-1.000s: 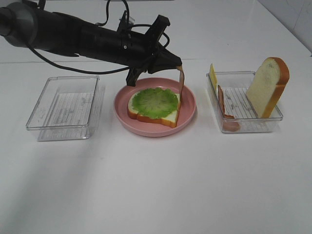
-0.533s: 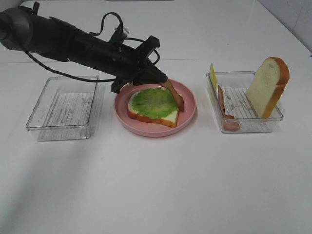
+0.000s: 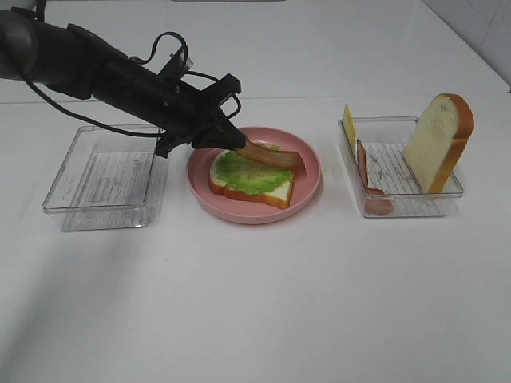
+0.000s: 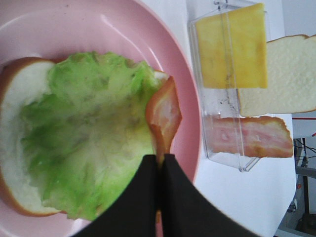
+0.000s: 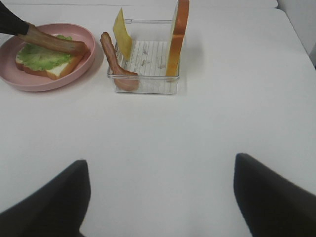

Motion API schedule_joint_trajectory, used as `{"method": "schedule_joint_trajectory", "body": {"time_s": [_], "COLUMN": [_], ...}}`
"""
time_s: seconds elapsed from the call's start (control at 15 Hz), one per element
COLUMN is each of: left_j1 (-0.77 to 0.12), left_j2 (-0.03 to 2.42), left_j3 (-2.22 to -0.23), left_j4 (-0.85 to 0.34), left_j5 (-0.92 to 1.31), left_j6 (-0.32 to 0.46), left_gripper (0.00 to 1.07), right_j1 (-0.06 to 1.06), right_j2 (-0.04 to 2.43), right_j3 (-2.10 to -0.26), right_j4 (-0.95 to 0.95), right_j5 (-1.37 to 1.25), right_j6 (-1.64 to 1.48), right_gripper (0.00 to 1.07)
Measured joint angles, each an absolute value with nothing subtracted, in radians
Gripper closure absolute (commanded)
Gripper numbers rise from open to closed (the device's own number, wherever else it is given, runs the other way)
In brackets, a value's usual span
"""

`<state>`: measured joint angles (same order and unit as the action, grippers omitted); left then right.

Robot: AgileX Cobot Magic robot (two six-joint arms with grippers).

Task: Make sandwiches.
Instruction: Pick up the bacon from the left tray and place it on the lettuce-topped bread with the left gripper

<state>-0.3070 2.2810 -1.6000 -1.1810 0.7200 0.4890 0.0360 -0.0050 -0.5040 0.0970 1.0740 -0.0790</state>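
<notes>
My left gripper (image 3: 239, 146) is pinched shut on one end of a bacon strip (image 3: 271, 156), and the strip slopes down from the jaws across the lettuce (image 3: 243, 169) to its free end by the edge of the bread slice (image 3: 263, 191) on the side of the clear tray (image 3: 399, 214). To lay it well, I judge I should lower the held end until the whole strip rests flat. I should also draw it a little toward the middle of the leaf so that nothing hangs over the crust. Only then should I part the jaws and lift straight up, so the strip is not dragged along. My right gripper (image 5: 160, 163) hangs above the bare table with its jaws wide apart and nothing between them. The sandwich so far sits on the round pink plate (image 3: 307, 182), which is smooth and glossy. It is a thick white slice with an orange-brown crust, topped by a matte, crinkled, ruffled green leaf. The bacon looks rubbery and bendable, with a brown rim around a pale pink face and a wavy outline. The tray is clear, hard plastic with a ribbed floor. In it a thin yellow cheese square (image 3: 349, 124) stands on edge, a second bacon strip (image 3: 363, 166) leans by the wall, and a second bread slice (image 3: 437, 142) leans upright.
</notes>
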Motion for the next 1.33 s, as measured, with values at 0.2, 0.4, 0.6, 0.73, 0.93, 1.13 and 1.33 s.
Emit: {"method": "schedule_joint_trajectory", "body": {"time_s": [0.2, 0.4, 0.6, 0.73, 0.93, 1.13, 1.33], "left_j1": [-0.307, -0.307, -0.307, -0.307, -0.307, -0.307, -0.307], "left_j2": [2.281, 2.279, 2.266, 2.266, 2.257, 2.195, 2.103], "left_j3": [-1.600, -1.600, -1.600, -1.600, -1.600, -1.600, -1.600], "left_j4": [-1.076, -1.001, -0.937, -0.931, -0.922, -0.858, -0.784], "left_j5": [0.712, 0.695, 0.685, 0.687, 0.699, 0.698, 0.702], "left_j6": [0.408, 0.342, 0.314, 0.309, 0.301, 0.321, 0.328], "left_gripper": [1.07, 1.07, 0.92, 0.65, 0.18, 0.17, 0.17], "right_j1": [0.036, 0.036, 0.036, 0.036, 0.036, 0.036, 0.036], "right_j2": [-0.005, -0.005, -0.005, -0.005, -0.005, -0.005, -0.005], "right_j3": [-0.504, -0.504, -0.504, -0.504, -0.504, -0.504, -0.504], "right_j4": [0.097, 0.097, 0.097, 0.097, 0.097, 0.097, 0.097], "right_j5": [1.074, 1.074, 1.074, 1.074, 1.074, 1.074, 1.074], "right_j6": [-0.079, -0.079, -0.079, -0.079, -0.079, -0.079, -0.079], "right_gripper": [0.31, 0.31, 0.31, 0.31, 0.31, 0.31, 0.31]}}
